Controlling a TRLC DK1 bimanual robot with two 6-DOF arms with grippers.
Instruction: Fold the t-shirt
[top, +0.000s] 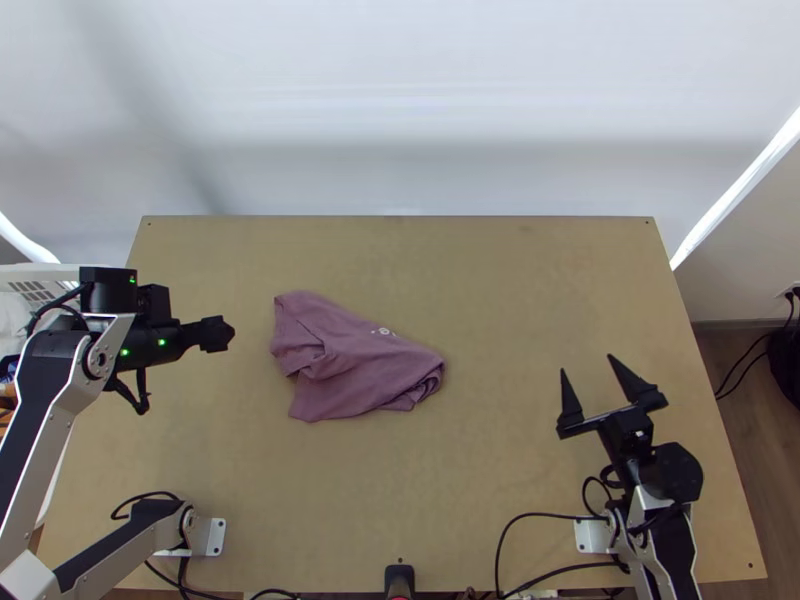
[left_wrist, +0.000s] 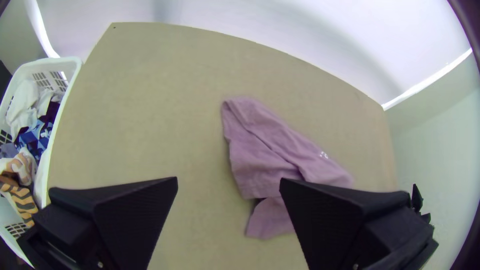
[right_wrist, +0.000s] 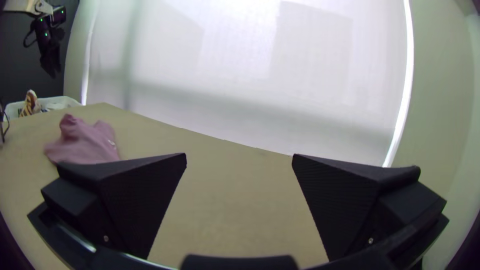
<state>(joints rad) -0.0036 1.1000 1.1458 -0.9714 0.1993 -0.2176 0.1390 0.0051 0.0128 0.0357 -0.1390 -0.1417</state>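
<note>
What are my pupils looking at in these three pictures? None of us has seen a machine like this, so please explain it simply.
The machine is a pair of robot arms at a wooden table, set the task of folding a t-shirt. Each ends in a gripper with two tapering black fingers.

The top view looks steeply down from high over the table's near edge. The other two come from cameras on the arms' wrists, so each shows its own fingers large at the bottom.

On the table lies a mauve t-shirt, loosely bunched, with a small white mark. Beside the table stands a white basket of other cloths.

Nothing is held: the left gripper and the right gripper are both open, away from the shirt.
</note>
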